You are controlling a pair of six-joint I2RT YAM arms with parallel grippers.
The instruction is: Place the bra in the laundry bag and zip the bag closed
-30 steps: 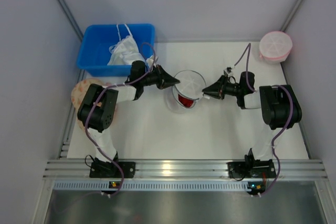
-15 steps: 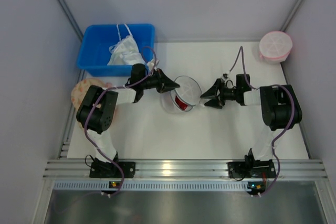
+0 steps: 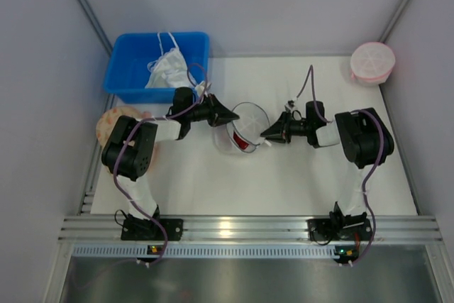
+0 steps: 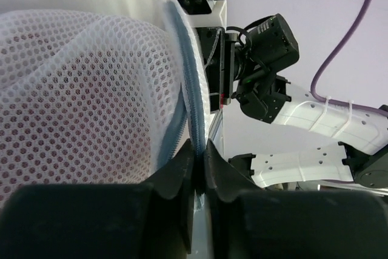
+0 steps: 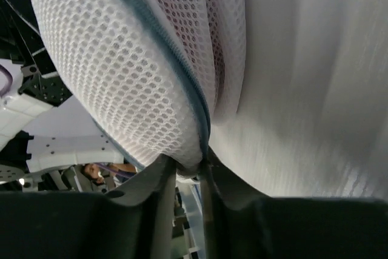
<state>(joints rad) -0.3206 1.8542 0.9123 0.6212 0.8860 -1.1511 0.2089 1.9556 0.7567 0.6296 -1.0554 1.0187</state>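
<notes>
The step in hand appears to be zipping. The laundry bag (image 3: 245, 125) stands mid-tabletop with the bra (image 3: 241, 141) inside. The left gripper (image 4: 199, 150) jaws are clamped on the zipper seam (image 4: 193, 98), and the right gripper (image 5: 189, 165) jaws pinch the opposite seam end. The next move calls for the left gripper to let go and reach over to the bag's right side, by the right gripper.

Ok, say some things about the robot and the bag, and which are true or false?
1. The bra is inside the laundry bag. True.
2. The left end effector is open, touching nothing. False: it is shut on the laundry bag's edge.
3. A white garment lies in the blue bin. True.
4. The pink bag sits between the arms. False: it sits far back on the right.
5. The right end effector is shut on the laundry bag. True.
</notes>
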